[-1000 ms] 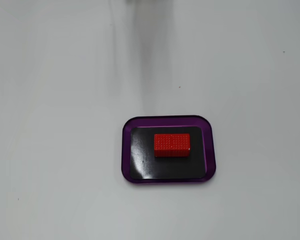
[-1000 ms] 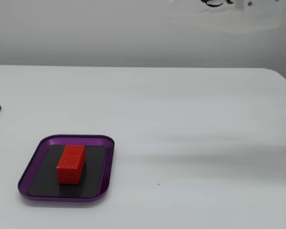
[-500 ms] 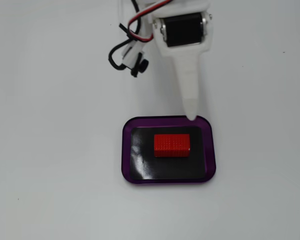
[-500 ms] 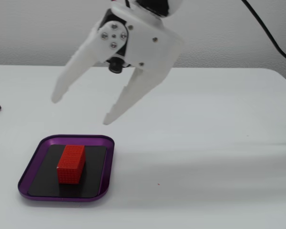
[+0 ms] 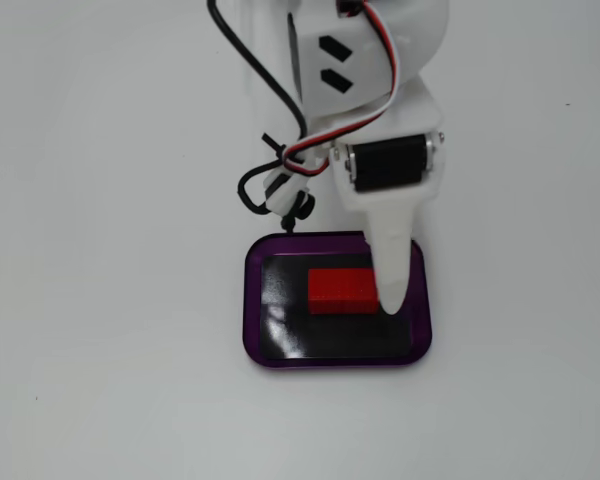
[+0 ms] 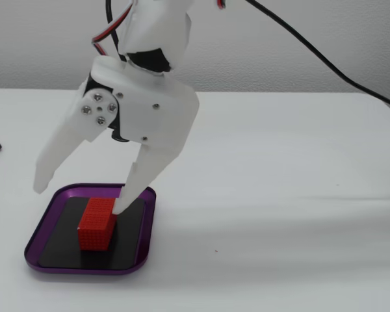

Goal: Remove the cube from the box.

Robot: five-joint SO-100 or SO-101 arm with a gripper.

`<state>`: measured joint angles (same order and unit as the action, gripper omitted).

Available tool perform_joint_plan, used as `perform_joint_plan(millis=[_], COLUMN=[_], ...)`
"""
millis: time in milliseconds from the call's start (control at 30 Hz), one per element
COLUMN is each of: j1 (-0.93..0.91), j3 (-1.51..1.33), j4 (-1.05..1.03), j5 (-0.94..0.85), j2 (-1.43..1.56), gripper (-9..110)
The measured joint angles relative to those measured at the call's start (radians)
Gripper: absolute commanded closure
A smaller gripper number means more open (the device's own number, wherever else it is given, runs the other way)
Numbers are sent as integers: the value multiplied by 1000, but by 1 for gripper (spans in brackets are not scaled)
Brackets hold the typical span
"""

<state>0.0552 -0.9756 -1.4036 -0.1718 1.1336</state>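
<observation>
White bench (image 6: 279, 195) — plain surface, carrying one tray.

Box (image 5: 252, 300) (image 6: 49, 224) — shallow purple-rimmed tray with glossy black floor, flat on the bench.

Cube (image 5: 340, 288) (image 6: 96, 224) — red block, lying on the box floor, nearer the far rim in the overhead fixed view.

Hand (image 6: 78, 198) — white, two-fingered, spread wide and gripping nothing; angled steeply downward over the box. One fingertip (image 6: 123, 207) low beside the cube's end, contact not discernible; the other fingertip (image 6: 40, 185) raised above the box's outer edge. In the overhead fixed view, a single tapered finger (image 5: 390, 270) overlapping the cube's right end.

Arm body upright behind, red, white and black cables (image 5: 280, 160) looped at the wrist.
</observation>
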Motion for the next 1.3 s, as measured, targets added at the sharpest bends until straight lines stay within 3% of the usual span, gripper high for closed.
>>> perform_joint_plan(millis=[1200,1300], j1=[-29,-38], j3=[-158,-155], j4=[183,184], j5=[0,3], j2=[-84,-109], gripper=[76,81])
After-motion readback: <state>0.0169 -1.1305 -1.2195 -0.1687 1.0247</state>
